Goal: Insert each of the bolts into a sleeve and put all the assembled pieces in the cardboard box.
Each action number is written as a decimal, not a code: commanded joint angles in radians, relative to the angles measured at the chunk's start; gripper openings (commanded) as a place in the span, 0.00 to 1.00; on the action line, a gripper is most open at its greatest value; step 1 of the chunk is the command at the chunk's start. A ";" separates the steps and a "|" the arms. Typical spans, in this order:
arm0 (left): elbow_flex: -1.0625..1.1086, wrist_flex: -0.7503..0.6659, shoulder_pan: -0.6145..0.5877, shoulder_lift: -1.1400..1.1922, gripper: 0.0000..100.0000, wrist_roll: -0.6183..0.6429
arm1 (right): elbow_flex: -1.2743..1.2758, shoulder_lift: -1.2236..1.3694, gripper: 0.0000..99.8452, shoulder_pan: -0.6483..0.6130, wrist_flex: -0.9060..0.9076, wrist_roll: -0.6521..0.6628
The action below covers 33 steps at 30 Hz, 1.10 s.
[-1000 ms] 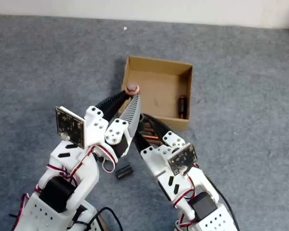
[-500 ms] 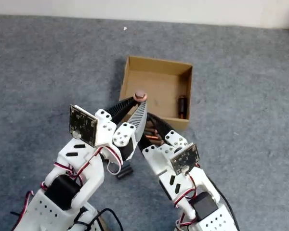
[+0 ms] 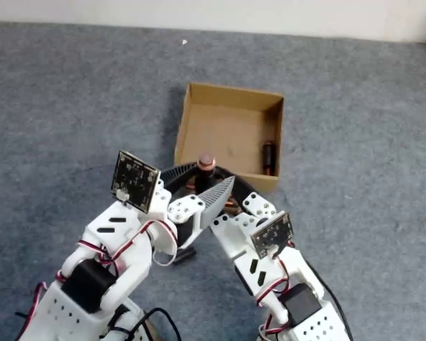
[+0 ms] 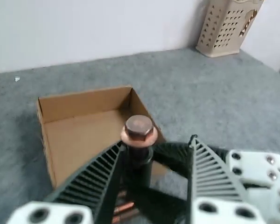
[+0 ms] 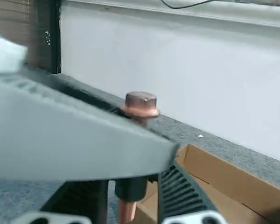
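In the cardboard box lies one assembled piece.

sleeve half under left arm, bolt shank hidden

**Carpeted indoor room, office or home, can't tell which**

Work surface is grey carpet running to a plain white wall. A beige perforated basket stands by the wall. A thin cable runs along the wall. A cardboard box sits straight on the carpet. No bench or lab fittings visible.
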 commanded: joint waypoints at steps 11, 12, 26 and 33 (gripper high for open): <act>-0.140 0.244 -0.248 -0.186 0.22 -0.115 | 0.105 -0.025 0.00 0.094 0.021 0.003; -0.113 0.244 -0.285 -0.228 0.22 -0.115 | 0.104 -0.025 0.00 0.110 0.019 0.003; 0.282 0.238 -0.621 -0.447 0.22 -0.109 | -0.289 0.137 0.00 0.174 0.424 -0.137; 0.361 0.235 -0.714 -0.449 0.22 -0.109 | -0.501 0.538 0.00 0.177 0.423 -0.140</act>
